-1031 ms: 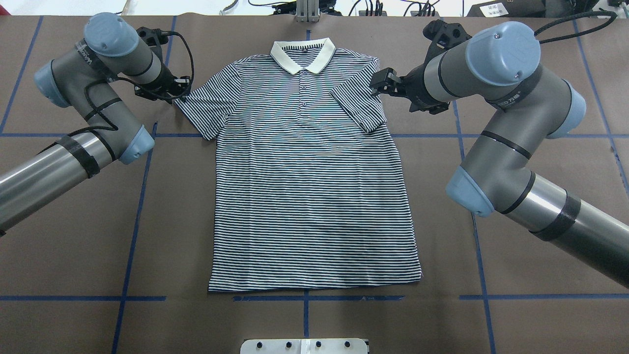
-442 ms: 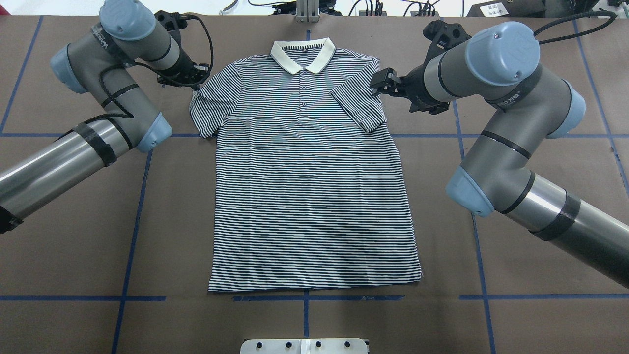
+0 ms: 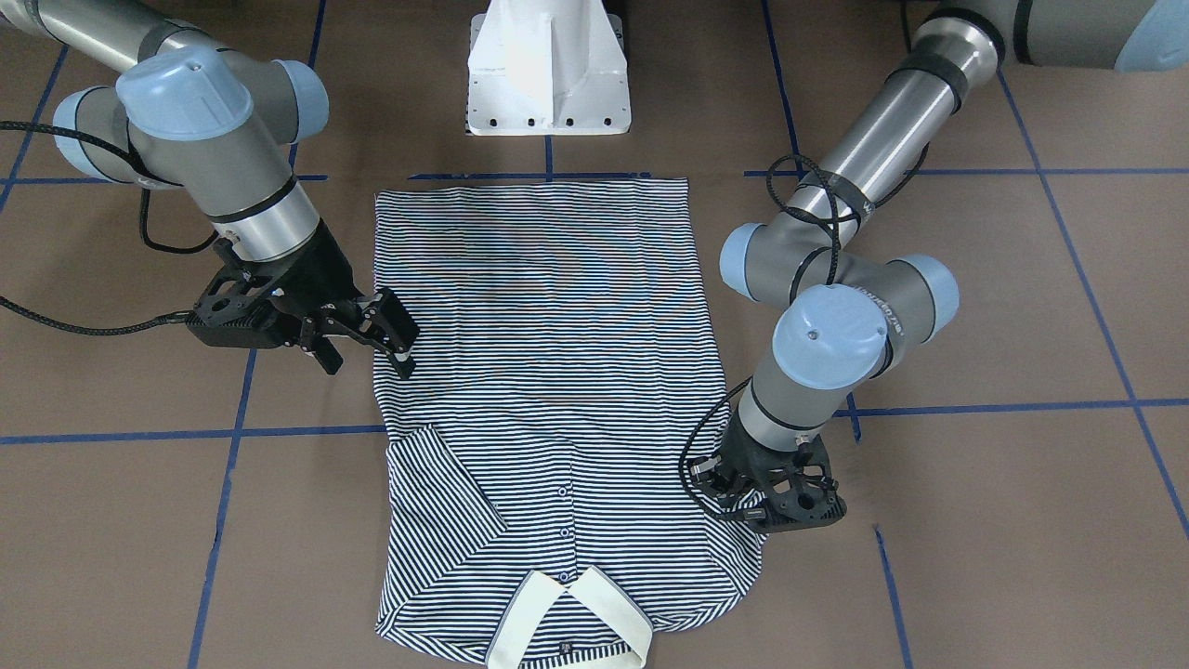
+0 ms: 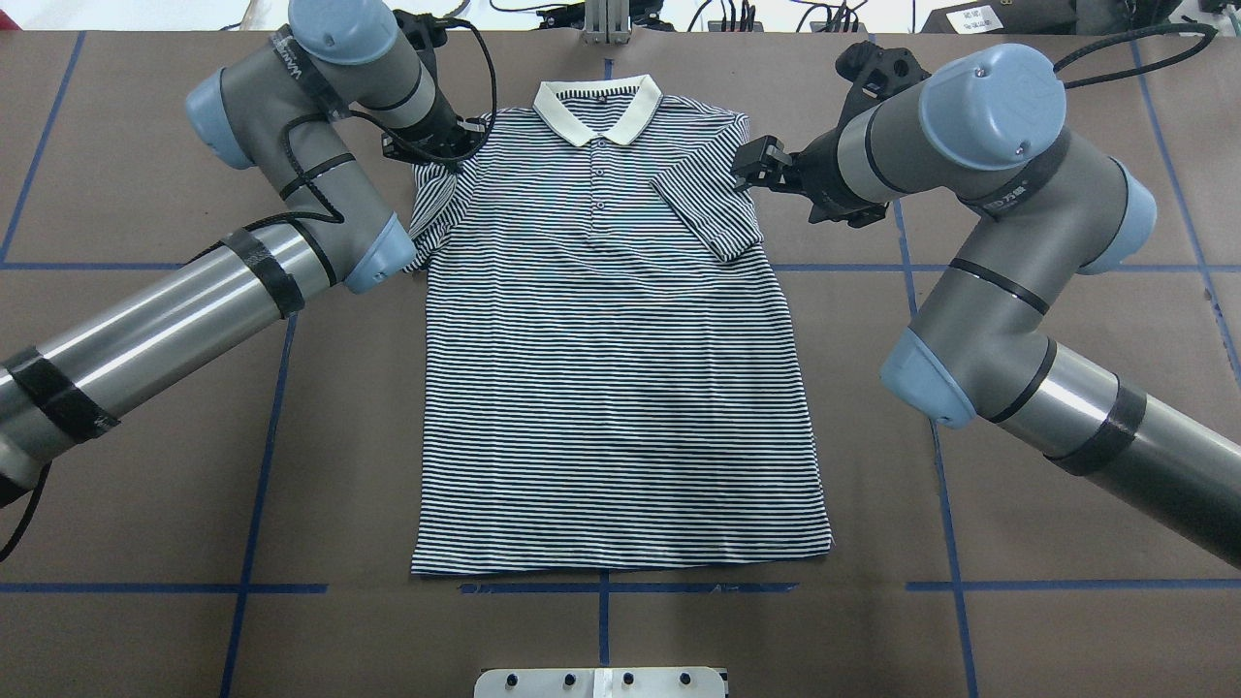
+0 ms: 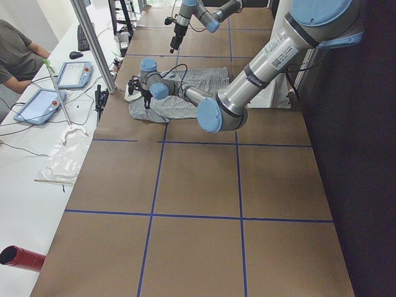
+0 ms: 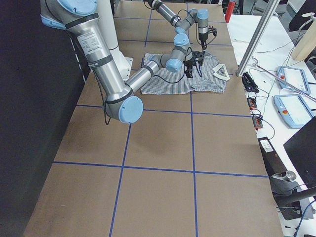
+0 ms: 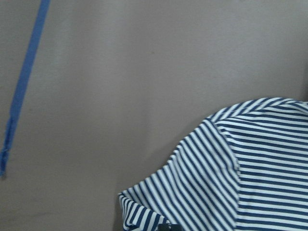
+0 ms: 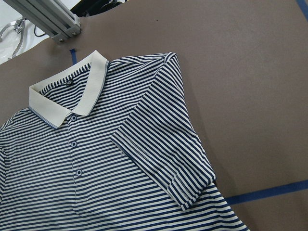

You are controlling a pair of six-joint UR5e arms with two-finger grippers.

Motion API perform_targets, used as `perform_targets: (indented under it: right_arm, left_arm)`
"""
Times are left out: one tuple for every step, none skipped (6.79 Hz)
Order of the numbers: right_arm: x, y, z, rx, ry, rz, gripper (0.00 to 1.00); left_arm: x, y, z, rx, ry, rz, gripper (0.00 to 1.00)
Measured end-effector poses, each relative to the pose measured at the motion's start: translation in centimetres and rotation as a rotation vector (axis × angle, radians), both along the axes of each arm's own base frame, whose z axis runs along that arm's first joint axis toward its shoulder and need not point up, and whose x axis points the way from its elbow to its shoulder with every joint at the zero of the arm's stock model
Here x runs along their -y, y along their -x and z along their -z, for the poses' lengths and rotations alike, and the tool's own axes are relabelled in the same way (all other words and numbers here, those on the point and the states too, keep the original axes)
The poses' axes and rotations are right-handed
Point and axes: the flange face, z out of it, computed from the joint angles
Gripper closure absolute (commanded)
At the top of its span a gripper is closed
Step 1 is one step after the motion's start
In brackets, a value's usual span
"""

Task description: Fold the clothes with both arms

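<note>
Lettering on right arm (image 4: 979, 145) unreadable; left pincer (image 4: 436, 161) clamps polo shirt (image 4: 611, 388) sleeve (image 4: 436, 206), right pincer (image 4: 756, 163) gapes empty.

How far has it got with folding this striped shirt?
Early days. Done: the folded sleeve lies across the chest of the polo shirt, with the right gripper open beside it. In hand: the left gripper is at the other sleeve, which is bunched toward the body, not flat. Left: the body lies full length, its hem unfolded.
</note>
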Motion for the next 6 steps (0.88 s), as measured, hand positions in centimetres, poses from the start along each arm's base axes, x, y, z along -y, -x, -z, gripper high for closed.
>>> perform_targets:
  right_arm:
    - [0.0,0.0,-0.1,-0.001,0.001,-0.001,0.0]
    - [0.0,-0.1,-0.1,-0.002,0.002,-0.001,0.0]
    - [0.1,-0.1,-0.2,-0.002,0.003,-0.002,0.0]
    - [0.1,-0.1,-0.2,-0.002,0.004,-0.002,0.0]
    - [0.1,-0.1,-0.3,-0.002,0.004,-0.002,0.0]
    - [0.0,-0.1,-0.3,0.0,0.007,-0.004,0.0]
  left_arm:
    - [0.4,-1.1,0.2,0.013,-0.013,0.016,1.0]
    - [0.9,-1.7,0.5,0.014,-0.027,0.029,1.0]
    - [1.3,-2.1,0.8,0.005,-0.034,0.043,1.0]
    - [1.5,-2.3,1.2,-0.005,-0.035,0.053,1.0]
    - [1.4,-2.6,1.6,-0.012,-0.037,0.053,0.72]
    - [1.1,-3.1,1.7,-0.017,-0.042,0.049,0.55]
